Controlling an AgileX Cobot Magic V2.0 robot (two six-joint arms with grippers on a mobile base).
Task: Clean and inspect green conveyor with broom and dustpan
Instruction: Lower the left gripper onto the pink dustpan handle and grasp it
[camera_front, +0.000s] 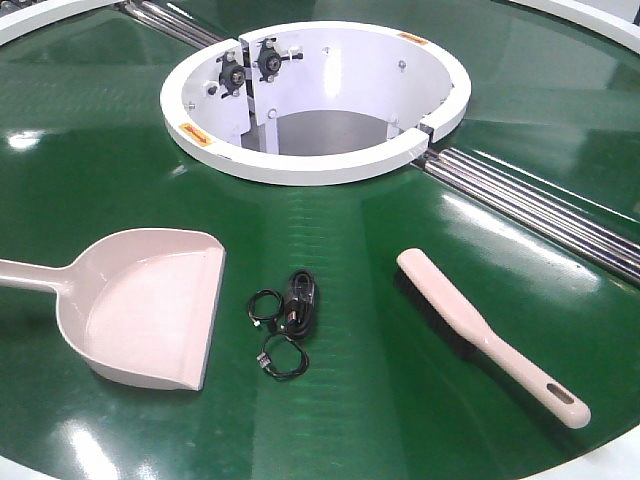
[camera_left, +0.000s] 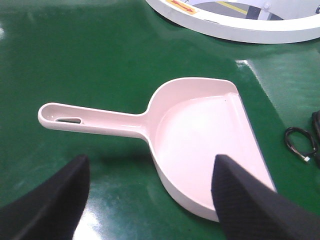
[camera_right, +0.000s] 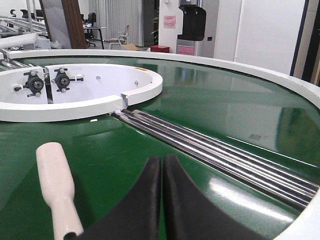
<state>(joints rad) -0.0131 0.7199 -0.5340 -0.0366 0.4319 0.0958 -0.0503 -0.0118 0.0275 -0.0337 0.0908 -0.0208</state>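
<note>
The green conveyor (camera_front: 400, 380) fills the front view, with its white centre hub (camera_front: 315, 165) at the top. A pale pink dustpan (camera_front: 150, 305) lies on the belt at the left, handle pointing left. To the right lies the pale pink broom (camera_front: 480, 335), handle toward the near right edge. My left gripper (camera_left: 150, 172) hovers open short of the dustpan (camera_left: 200, 140). My right gripper (camera_right: 162, 162) is shut with nothing in it, just right of the broom (camera_right: 55, 185).
Black coiled cables (camera_front: 285, 320) lie on the belt between dustpan and broom. Metal rollers (camera_front: 540, 205) run from the hub toward the right edge. The white outer rim (camera_right: 300, 225) bounds the belt at the near right.
</note>
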